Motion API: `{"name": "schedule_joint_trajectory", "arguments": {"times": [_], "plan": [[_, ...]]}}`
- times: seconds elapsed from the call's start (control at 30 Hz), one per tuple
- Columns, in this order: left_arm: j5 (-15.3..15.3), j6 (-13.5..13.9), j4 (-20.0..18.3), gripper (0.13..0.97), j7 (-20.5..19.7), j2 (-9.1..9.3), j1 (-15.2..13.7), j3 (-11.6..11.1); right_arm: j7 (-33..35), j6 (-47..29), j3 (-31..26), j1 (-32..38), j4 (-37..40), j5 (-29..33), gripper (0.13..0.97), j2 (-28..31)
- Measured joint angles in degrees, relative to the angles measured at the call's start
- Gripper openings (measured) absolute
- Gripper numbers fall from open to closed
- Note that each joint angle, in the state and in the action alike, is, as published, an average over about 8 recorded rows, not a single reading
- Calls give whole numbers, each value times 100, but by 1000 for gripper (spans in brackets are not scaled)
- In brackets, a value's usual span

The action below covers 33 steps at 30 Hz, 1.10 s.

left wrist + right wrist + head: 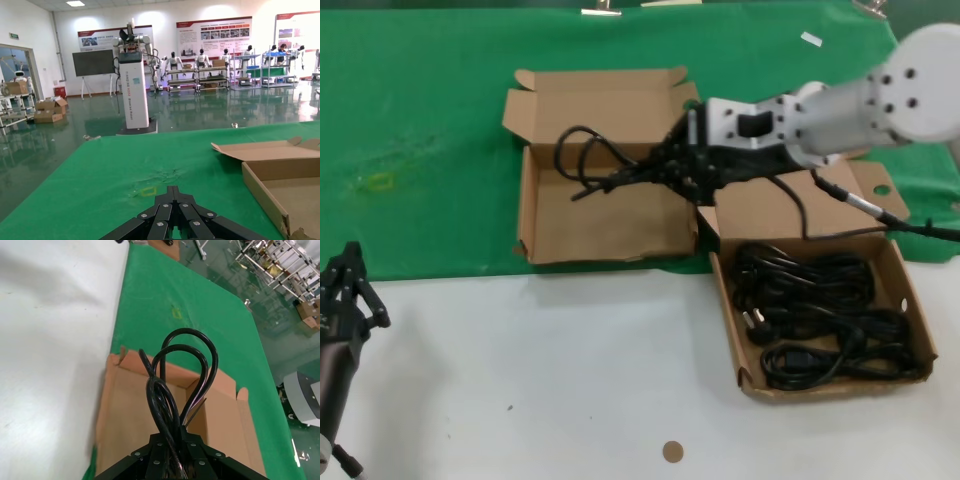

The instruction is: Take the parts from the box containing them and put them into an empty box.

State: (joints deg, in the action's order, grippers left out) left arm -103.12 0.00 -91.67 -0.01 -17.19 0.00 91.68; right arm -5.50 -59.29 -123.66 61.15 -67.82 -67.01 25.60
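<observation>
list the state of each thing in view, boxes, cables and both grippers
left box: lid open, nothing lying in it
right box: lid open, holds black cables
cable bundle: held above the left box
right gripper: shut on the cable bundle
left gripper: shut, holding nothing, parked at the table's near left

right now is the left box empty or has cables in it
Empty: the left box shows bare cardboard; the cable hangs above it from the right gripper.

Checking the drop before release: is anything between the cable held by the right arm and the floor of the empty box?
Nothing visible. The right pincer holds the cable bundle above the empty box, whose floor shows bare beneath it. The left pincer is parked away.
</observation>
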Motion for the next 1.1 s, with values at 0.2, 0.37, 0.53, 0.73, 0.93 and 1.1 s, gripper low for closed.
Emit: {"name": "schedule_joint_trajectory", "arguments": {"times": [0.2,0.37,0.53,0.73,0.93,1.1], "plan": [[0,0,0,144,0,0,0,0,130,238,-146,260,626,173,177,-460],[0,0,0,144,0,0,0,0,229,461,-210,417,1061,300,176,-721],[0,0,0,144,0,0,0,0,241,618,-235,472,1235,407,184,-838],[0,0,0,144,0,0,0,0,221,699,-252,479,1299,499,207,-882],[1,0,0,144,0,0,0,0,217,715,-273,467,1346,555,232,-898],[1,0,0,144,0,0,0,0,236,747,-270,464,1384,569,296,-919]]}}
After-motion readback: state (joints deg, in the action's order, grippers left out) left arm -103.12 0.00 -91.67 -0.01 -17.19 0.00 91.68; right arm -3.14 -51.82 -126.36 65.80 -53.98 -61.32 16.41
